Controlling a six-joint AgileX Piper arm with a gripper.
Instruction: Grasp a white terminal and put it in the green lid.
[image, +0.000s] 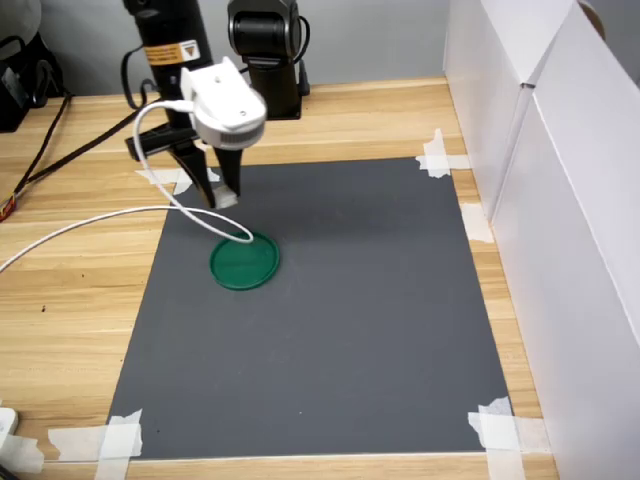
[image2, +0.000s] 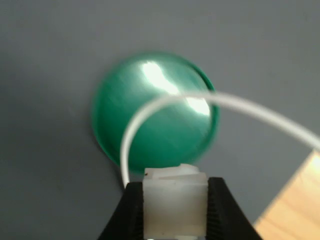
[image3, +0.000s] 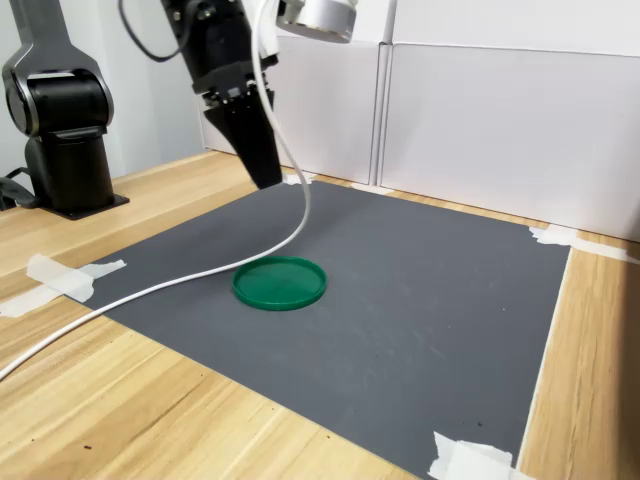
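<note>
Tool (image2: 175, 212) clamped on white terminal (image2: 175, 200), hanging above mat just beyond green lid's (image: 245, 262) far rim in first exterior view; risk: white cable (image: 90, 225) draped across lid could knock terminal off-target w/ early drop.

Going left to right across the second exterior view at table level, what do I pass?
Black arm base → tape strip → green lid → tape on the mat's far right corner. The pincer hangs above, just left of the lid.
</note>
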